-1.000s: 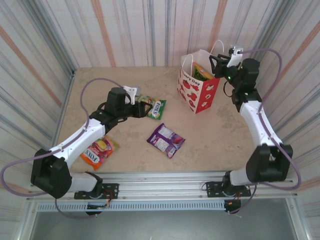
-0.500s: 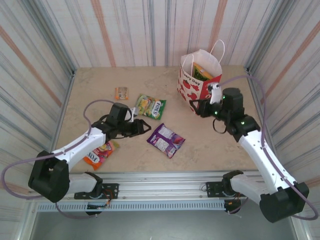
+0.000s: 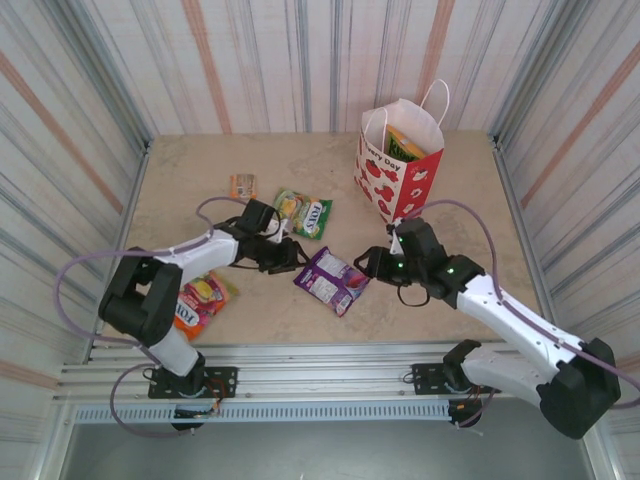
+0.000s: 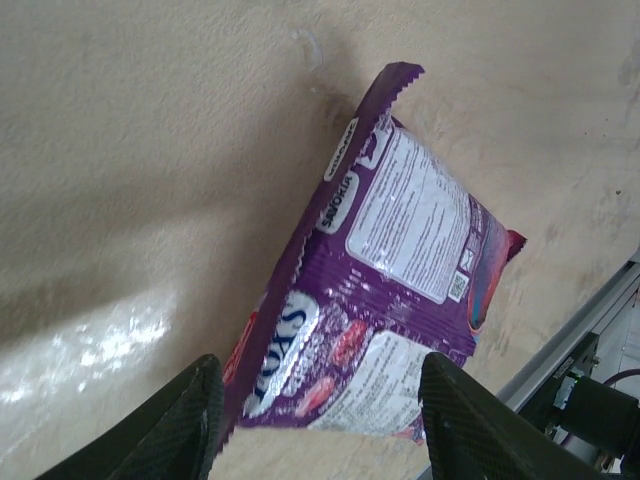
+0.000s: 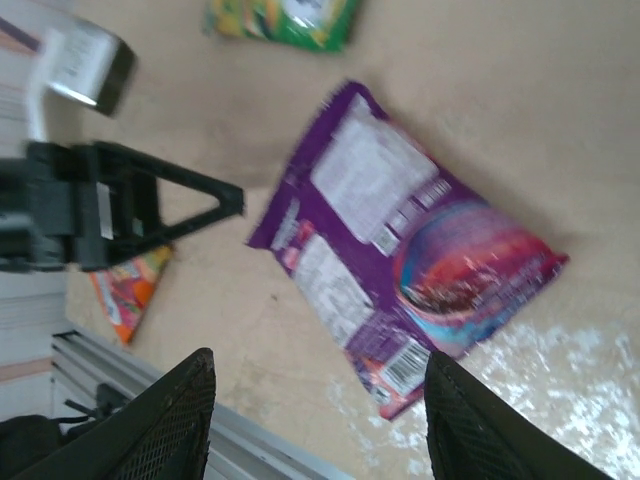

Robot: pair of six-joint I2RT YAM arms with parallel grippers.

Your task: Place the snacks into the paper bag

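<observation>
**Both grippers apart at the purple packet**

The purple snack packet (image 3: 332, 280) lies flat on the worktop (image 3: 300, 160), printed back up, between the two arms. The left gripper (image 3: 290, 255) is low at the packet's left end with its jaws apart. In the left wrist view the near end of the packet lies between the two fingers, but I cannot tell whether they touch it. The right gripper (image 3: 365, 262) is at the packet's right side, also with its jaws apart and nothing between them.

The paper bag (image 3: 400, 170) stands upright at the far right of the worktop, well apart from the purple packet, and a yellow-green packet (image 3: 404, 143) shows inside its mouth. A green-yellow packet (image 3: 303, 213) lies just beyond the left gripper, and a tiny orange packet (image 3: 242, 186) lies farther back on the left. A red-orange "Fox's" packet (image 3: 210, 295) lies partly under the left arm.
</observation>
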